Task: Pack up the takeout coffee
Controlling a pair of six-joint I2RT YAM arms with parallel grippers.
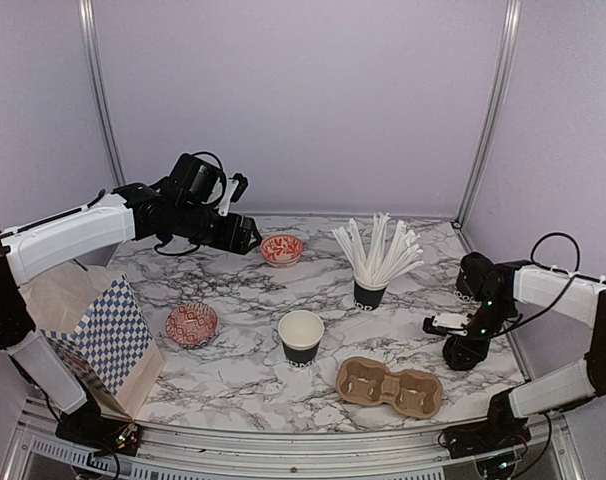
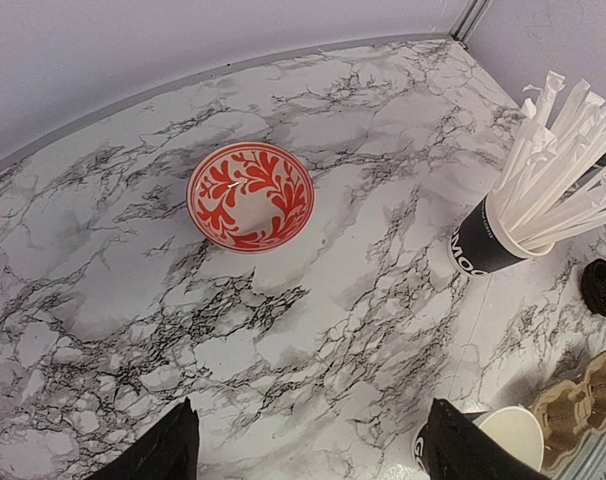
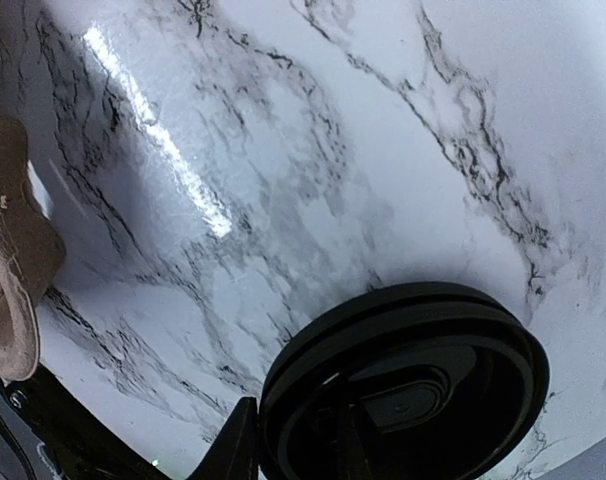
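Note:
An open black paper cup [image 1: 301, 337], white inside, stands upright at the middle of the table; its rim also shows at the bottom right of the left wrist view [image 2: 513, 435]. My right gripper [image 1: 463, 348] is low over the table at the right, closing on the rim of a round black lid [image 3: 413, 390], with one finger outside the rim and one inside [image 3: 293, 440]. My left gripper [image 1: 245, 236] is raised over the back left of the table, open and empty [image 2: 313, 462], its fingers [image 2: 168, 452] wide apart.
A black cup full of white sticks [image 1: 368, 290] stands behind the open cup. A brown two-hole carrier tray [image 1: 389, 387] lies at the front. There are two red-patterned bowls [image 1: 282, 249] [image 1: 192, 324]. A blue-checked paper bag [image 1: 108, 345] stands front left.

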